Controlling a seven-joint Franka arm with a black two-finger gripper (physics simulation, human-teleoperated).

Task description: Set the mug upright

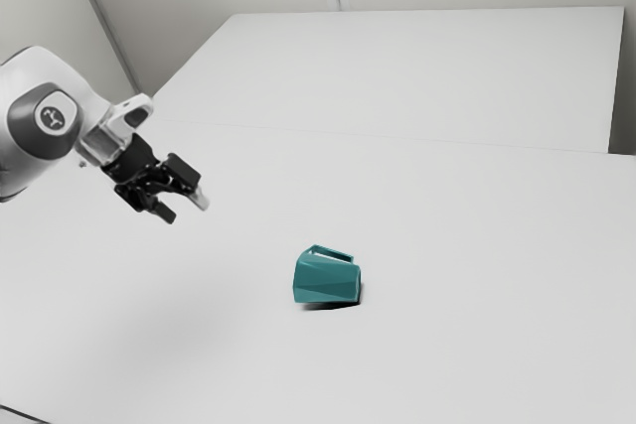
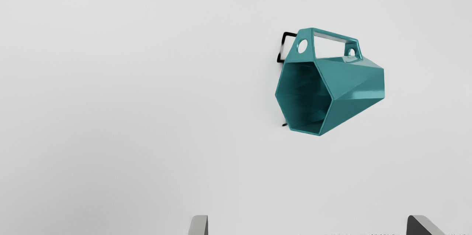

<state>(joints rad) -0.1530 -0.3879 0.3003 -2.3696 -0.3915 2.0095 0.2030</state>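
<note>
Over the table's part toward the exterior view's left, the black gripper [image 1: 187, 208] hangs in the air, open and apart from the mug. A teal faceted mug [image 1: 327, 279] lies on its side on the white table, its handle upward. The wrist view looks into the dark mouth of the mug [image 2: 330, 87], whose narrower base points away from the mouth. Both fingertips of the gripper [image 2: 308, 225] stand wide apart with nothing between them.
The white table [image 1: 447, 215] stretches around the mug on every side. Behind it in the exterior view, a pale raised panel or wall [image 1: 417, 71] rises. A thin dark line [image 1: 22, 414] crosses the lower left corner there.
</note>
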